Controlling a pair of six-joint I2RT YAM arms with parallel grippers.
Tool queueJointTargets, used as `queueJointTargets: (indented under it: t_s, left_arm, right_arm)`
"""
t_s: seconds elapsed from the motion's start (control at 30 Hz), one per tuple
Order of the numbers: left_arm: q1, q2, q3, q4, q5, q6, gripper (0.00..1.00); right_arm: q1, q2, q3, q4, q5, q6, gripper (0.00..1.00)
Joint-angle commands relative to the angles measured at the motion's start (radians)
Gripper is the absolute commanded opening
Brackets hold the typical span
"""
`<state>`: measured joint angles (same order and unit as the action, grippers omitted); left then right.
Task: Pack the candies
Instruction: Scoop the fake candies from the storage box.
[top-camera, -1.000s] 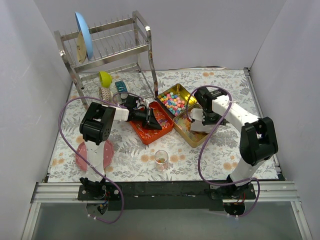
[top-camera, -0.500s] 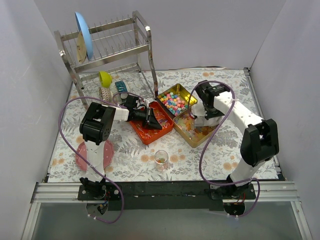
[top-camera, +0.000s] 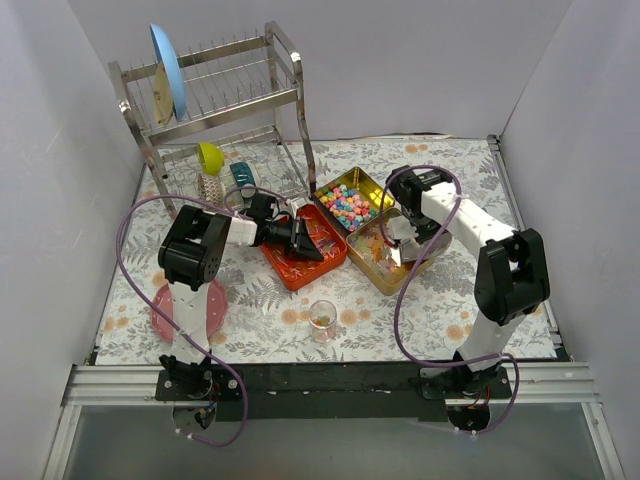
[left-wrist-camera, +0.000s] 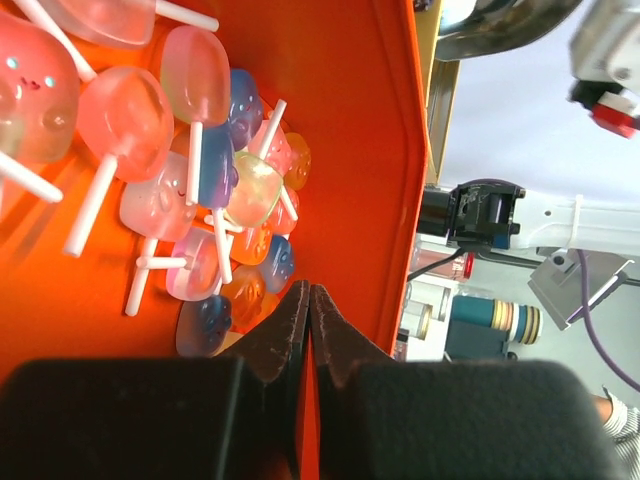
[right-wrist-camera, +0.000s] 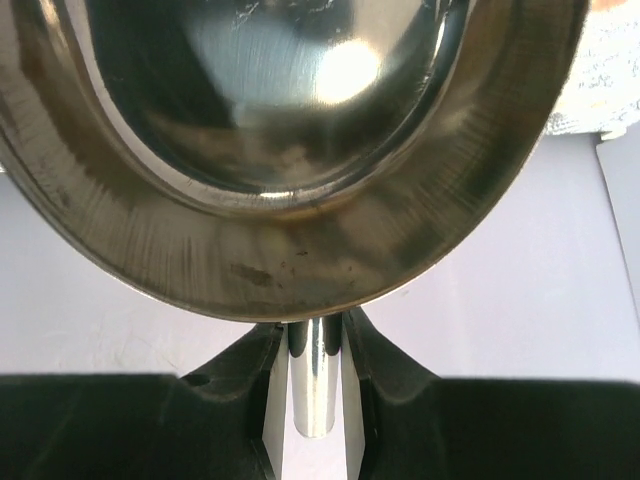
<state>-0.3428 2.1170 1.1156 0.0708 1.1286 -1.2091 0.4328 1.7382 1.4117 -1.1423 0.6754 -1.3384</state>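
Steel scoop (right-wrist-camera: 300, 150) cut off, right hand (right-wrist-camera: 313, 340) clasping its handle

No legible text, label or number visible

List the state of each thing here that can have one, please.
Left gripper: shut on the orange tray's rim.
Right gripper: shut on the scoop's handle.
Orange tray: holds lollipops.
Clear cup: upright, nearly empty.
Blue plate: on edge in the rack.

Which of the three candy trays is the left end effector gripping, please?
The orange tray, pinched at its rim; the other two are gold tins further right.
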Motion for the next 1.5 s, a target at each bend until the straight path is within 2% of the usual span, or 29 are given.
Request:
queueJointTargets:
  t_s: [0.0, 0.2, 0.6, 0.8, 1.0, 1.3, 1.47]
  left_arm:
    - [-0.002, -0.046, -0.034, 0.004, 0.02, -0.007, 0.01]
    - [-0.002, -0.038, -0.039, -0.019, 0.019, 0.013, 0.01]
    - [-0.004, -0.045, -0.045, -0.029, 0.023, 0.026, 0.01]
    - [-0.012, -0.032, -0.039, -0.031, 0.025, 0.025, 0.01]
    - [-0.012, -0.017, -0.023, -0.032, 0.025, 0.022, 0.01]
    - [-0.012, -0.035, -0.053, -0.002, 0.037, 0.013, 0.01]
    - [-0.015, -0.04, -0.076, 0.018, 0.045, 0.003, 0.01]
  right_arm:
    - [0.033, 0.047, 0.041, 0.003, 0.079, -0.013, 0.01]
    - [0.092, 0.099, 0.049, -0.002, 0.055, 0.044, 0.01]
    - [0.176, 0.237, 0.162, -0.083, -0.02, 0.313, 0.01]
    - [0.196, 0.228, 0.181, -0.12, -0.033, 0.416, 0.01]
    - [0.224, 0.188, 0.086, -0.093, -0.045, 0.442, 0.01]
    - [0.279, 0.284, 0.184, -0.05, -0.192, 0.528, 0.01]
    - [0.264, 0.271, 0.141, -0.005, -0.264, 0.544, 0.01]
